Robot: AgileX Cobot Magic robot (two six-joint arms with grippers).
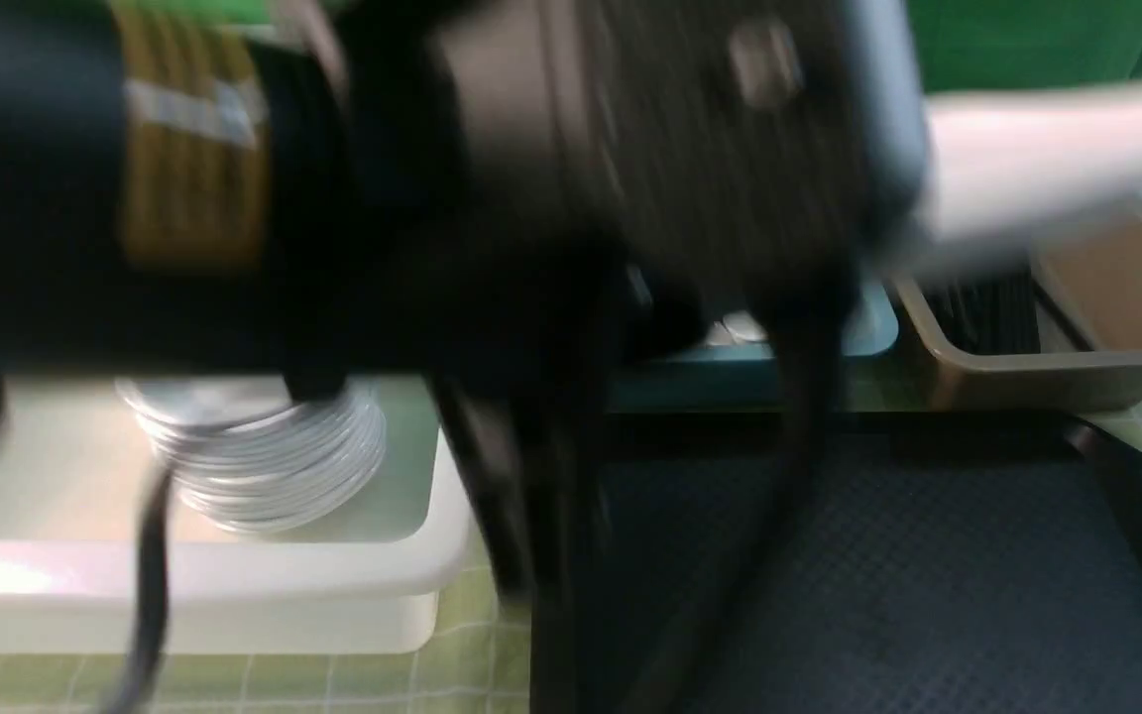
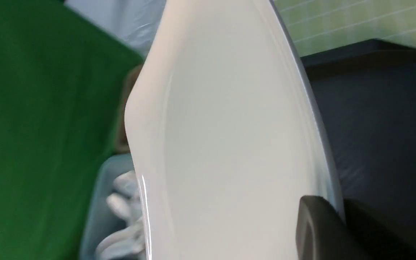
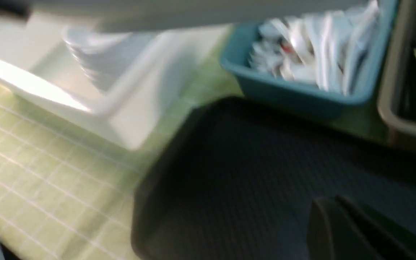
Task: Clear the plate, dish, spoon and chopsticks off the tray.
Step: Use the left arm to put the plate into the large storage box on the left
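Blurred across the near left of the front view, the black left arm [image 1: 353, 198] hides much of the scene. Its left fingers [image 2: 316, 234] are clamped on the rim of the large glossy white square plate [image 2: 229, 126]. That plate hangs in the air tipped up on edge, clear of the big black textured rectangular tray [image 1: 928, 575]. Exactly what it hangs over I cannot tell. The right fingers [image 3: 329, 231] are pressed together with nothing between them, high over the tray, whose visible part carries no crockery.

Chief risk, as I judge it: the hold is a pinch on one edge of a smooth, glazed, wide plate. Most of its weight hangs out from that pinch, so it could pivot or slide free, above all on a fast swing or a sharp stop. The smeared pictures suggest speed. A drop would land on the tray or the green checked desk [image 3: 31, 162] and could chip or break the plate.

Second risk: the white plastic tub [image 1: 234, 585] at the left already has a stack of small white dishes [image 1: 264, 466] in it. Lowered on edge or off line, the plate could knock the stack or catch the tub's wall. The teal tub [image 3: 302, 97] of white spoons and the brown tub [image 1: 1027, 382] at the far right stand near, and the plate's free corner could clip either.
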